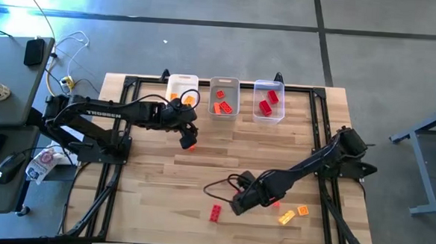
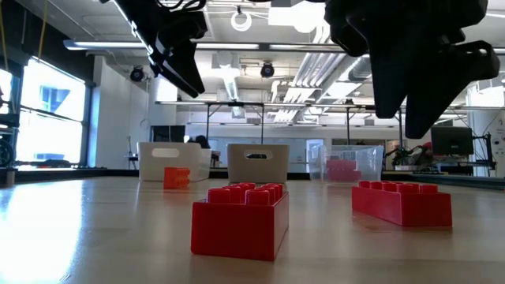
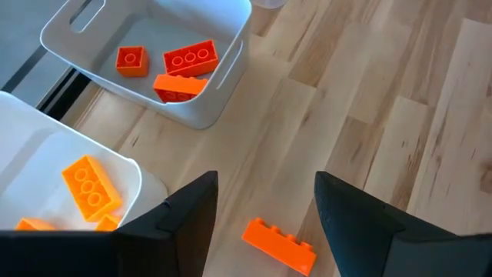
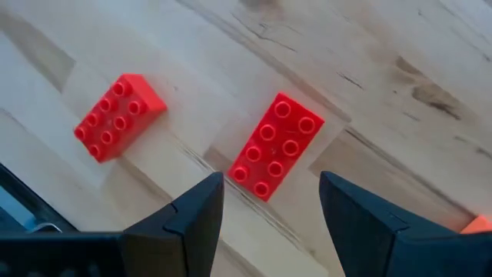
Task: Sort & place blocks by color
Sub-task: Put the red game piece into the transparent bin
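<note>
My left gripper (image 1: 189, 138) is open and hovers above an orange block (image 3: 278, 245) that lies flat on the table in front of the white bin (image 1: 182, 90). The block shows between the fingers in the left wrist view, untouched. My right gripper (image 1: 240, 204) is open near the table's near edge, over two red blocks (image 4: 277, 146) (image 4: 119, 115) lying studs up; it touches neither. Two yellow-orange blocks (image 1: 286, 219) (image 1: 301, 211) lie to its right. The white bin holds orange blocks (image 3: 92, 188), the grey bin (image 1: 223, 96) orange-red blocks (image 3: 177, 61), and the clear bin (image 1: 268, 101) red ones.
The three bins stand in a row at the table's far edge. A black frame (image 1: 130, 84) runs around the tabletop. A dark cable (image 1: 218, 185) on my right arm loops in the air above the wood. Bare wood lies between the two grippers in the middle of the table.
</note>
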You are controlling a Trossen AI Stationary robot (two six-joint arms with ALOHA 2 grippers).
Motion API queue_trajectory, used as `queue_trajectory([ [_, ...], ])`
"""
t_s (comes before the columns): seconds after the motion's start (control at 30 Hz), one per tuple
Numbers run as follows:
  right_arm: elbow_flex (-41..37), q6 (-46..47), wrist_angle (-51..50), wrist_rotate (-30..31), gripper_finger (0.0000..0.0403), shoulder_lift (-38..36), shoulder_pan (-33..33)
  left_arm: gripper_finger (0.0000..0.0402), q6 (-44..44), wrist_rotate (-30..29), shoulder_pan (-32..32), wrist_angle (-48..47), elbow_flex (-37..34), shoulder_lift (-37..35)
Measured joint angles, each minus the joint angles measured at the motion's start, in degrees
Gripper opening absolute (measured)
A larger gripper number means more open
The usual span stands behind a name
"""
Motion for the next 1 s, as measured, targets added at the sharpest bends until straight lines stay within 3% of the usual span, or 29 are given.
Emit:
queue_trajectory([
  [0.43, 0.00, 14.98, 1.26, 6.46, 0.0202, 0.00, 0.77, 0.0204, 0.02, 0.00, 0.00, 0.00, 0.00, 0.03],
  [1.0, 0.02, 21.52, 2.05, 5.29, 0.0202, 4.26, 0.92, 0.0204, 1.57, -0.03, 0.02, 0.07, 0.00, 0.04],
])
